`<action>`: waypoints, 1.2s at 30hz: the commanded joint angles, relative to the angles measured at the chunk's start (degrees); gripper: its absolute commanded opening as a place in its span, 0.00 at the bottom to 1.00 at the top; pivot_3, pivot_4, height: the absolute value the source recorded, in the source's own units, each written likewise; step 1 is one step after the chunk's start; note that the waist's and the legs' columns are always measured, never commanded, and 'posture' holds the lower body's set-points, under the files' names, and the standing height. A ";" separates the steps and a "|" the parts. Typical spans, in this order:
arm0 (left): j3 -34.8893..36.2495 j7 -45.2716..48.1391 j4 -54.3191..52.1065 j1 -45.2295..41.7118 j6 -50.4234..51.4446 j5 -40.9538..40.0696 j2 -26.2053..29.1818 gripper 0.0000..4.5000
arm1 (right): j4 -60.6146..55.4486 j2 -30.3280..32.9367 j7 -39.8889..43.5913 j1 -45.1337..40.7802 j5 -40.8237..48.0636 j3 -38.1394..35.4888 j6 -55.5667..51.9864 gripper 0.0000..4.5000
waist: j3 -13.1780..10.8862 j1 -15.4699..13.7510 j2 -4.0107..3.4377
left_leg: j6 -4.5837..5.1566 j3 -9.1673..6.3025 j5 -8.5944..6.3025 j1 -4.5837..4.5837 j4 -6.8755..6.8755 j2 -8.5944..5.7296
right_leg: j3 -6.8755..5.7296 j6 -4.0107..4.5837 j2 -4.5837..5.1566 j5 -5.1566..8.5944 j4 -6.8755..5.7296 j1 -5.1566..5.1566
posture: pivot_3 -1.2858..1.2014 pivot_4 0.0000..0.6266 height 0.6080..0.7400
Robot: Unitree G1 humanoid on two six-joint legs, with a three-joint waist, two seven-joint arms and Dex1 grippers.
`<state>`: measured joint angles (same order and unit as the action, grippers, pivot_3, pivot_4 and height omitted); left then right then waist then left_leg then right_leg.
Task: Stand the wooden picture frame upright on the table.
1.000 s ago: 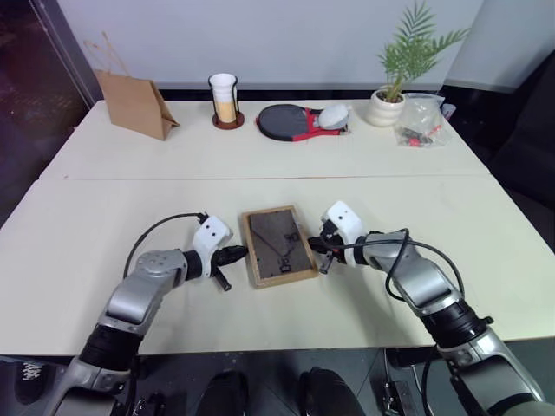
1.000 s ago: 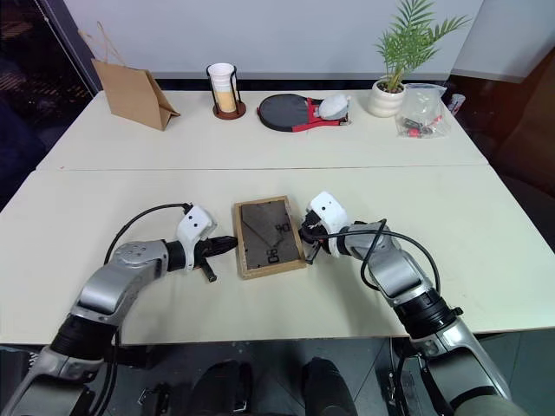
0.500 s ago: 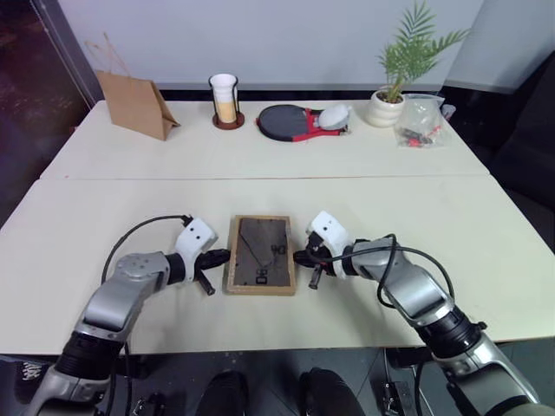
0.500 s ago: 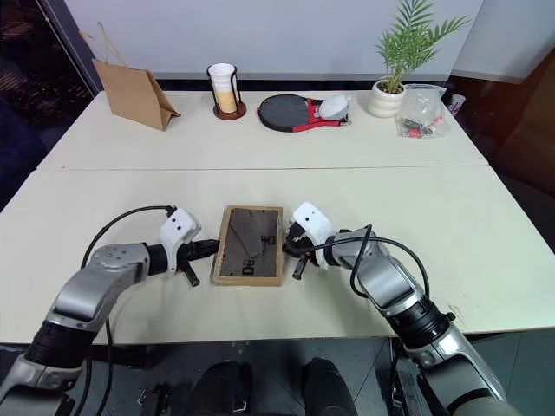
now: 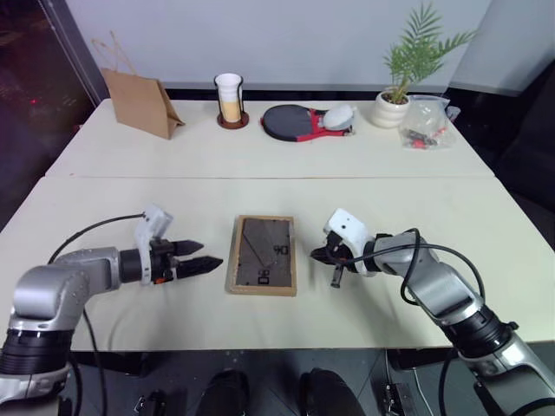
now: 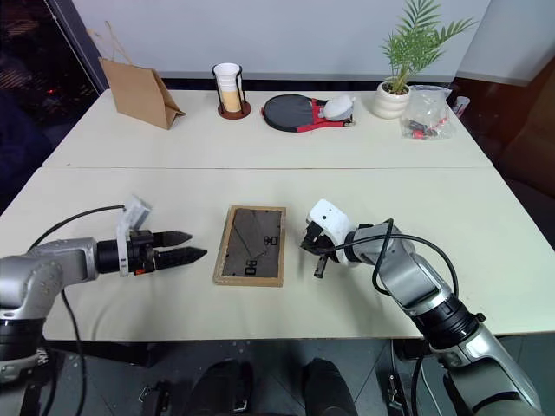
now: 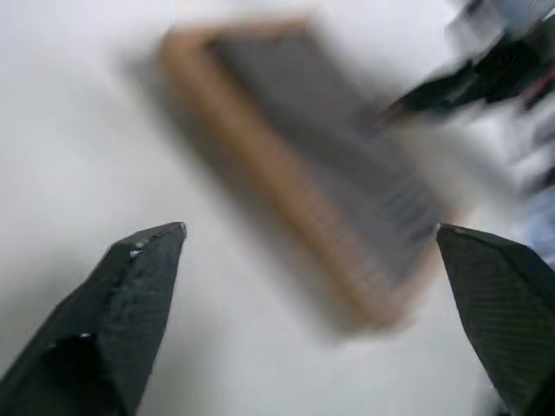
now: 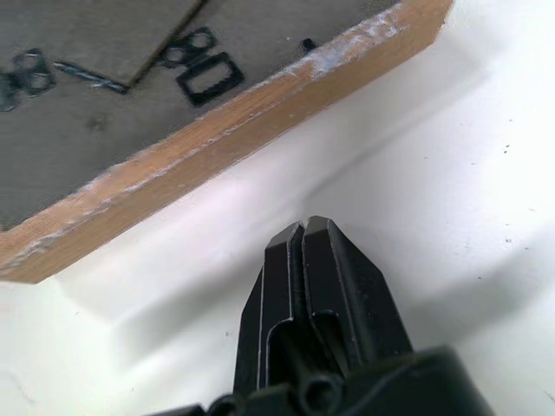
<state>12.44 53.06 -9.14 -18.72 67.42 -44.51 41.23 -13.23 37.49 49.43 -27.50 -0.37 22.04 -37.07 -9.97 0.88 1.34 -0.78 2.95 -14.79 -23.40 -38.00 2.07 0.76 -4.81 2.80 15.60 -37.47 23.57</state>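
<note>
One tabletop with a seam across it. One wooden picture frame lying flat near the middle. Two robot end effectors: the left end effector and the right end effector. Along the far side: one brown paper bag, one cup, one paddle, one potted plant, one clear plastic bag.
</note>
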 commanded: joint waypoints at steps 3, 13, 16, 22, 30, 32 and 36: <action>0.42 -4.31 1.97 -1.61 12.74 -5.79 -2.05 0.99 | 0.14 -1.75 -0.67 -1.19 -1.26 0.78 1.22 0.00 | 0.00 0.23 0.00 | 0.00 -0.05 0.00 0.01 0.02 -0.02 | 0.00 0.00 -0.11 0.00 -0.01 0.02 | 0.52 0.24 1.00; -2.16 -12.01 10.04 -4.89 14.64 -1.87 -7.52 0.99 | 3.65 -7.10 1.18 -3.03 -1.78 4.62 2.19 0.00 | 0.04 0.03 0.02 | 0.00 -0.08 0.00 0.06 0.01 -0.07 | 0.00 0.01 -0.04 0.00 -0.06 -0.03 | 0.52 0.24 1.00; -3.03 -12.67 12.45 -5.05 13.44 -1.05 -9.34 0.99 | 3.99 -9.05 2.75 -3.36 -0.13 4.37 2.19 0.00 | 0.12 -0.12 -0.01 | -0.01 -0.10 0.00 0.17 0.01 -0.04 | -0.02 0.02 0.01 0.01 -0.07 -0.16 | 0.52 0.24 1.00; -3.58 -11.21 15.40 -5.23 12.15 -2.12 -12.14 0.99 | 3.38 -10.68 4.57 -3.56 1.01 4.38 2.51 0.00 | 0.27 -0.36 -0.09 | 0.00 -0.11 0.01 0.35 -0.01 -0.20 | -0.02 0.07 0.27 0.03 -0.07 -0.40 | 0.52 0.24 1.00; 1.69 -10.92 15.79 -6.25 15.05 -6.43 -14.67 0.59 | 2.55 -10.09 4.14 -3.10 0.74 3.43 2.55 0.00 | 0.29 -0.21 -0.08 | 0.02 -0.15 0.00 0.14 0.00 -0.25 | -0.11 0.01 0.43 0.00 -0.06 -0.21 | 0.52 0.24 1.00; 3.90 -11.26 16.12 -6.68 16.46 -7.72 -14.97 0.37 | 2.67 -9.64 3.91 -3.03 0.64 3.00 2.73 0.00 | 0.28 -0.13 -0.07 | 0.02 -0.15 0.00 -0.01 0.00 -0.25 | -0.13 0.00 0.43 -0.01 -0.06 -0.05 | 0.52 0.24 1.00; 8.18 -12.74 14.67 -6.54 19.53 -11.24 -15.75 0.21 | 3.67 -8.57 2.01 -3.66 -0.12 0.79 3.38 0.00 | 0.27 0.26 -0.07 | 0.02 -0.16 0.00 0.01 0.02 -0.20 | -0.19 -0.01 0.41 -0.01 -0.06 -0.04 | 0.52 0.24 1.00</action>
<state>17.36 40.51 7.68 -25.04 85.92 -52.92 25.54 -8.64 28.42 52.66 -29.77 -0.33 25.69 -34.68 -9.70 1.15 1.27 -0.76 2.78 -14.79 -23.39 -37.98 1.88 0.56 -4.81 3.20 15.60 -37.53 23.54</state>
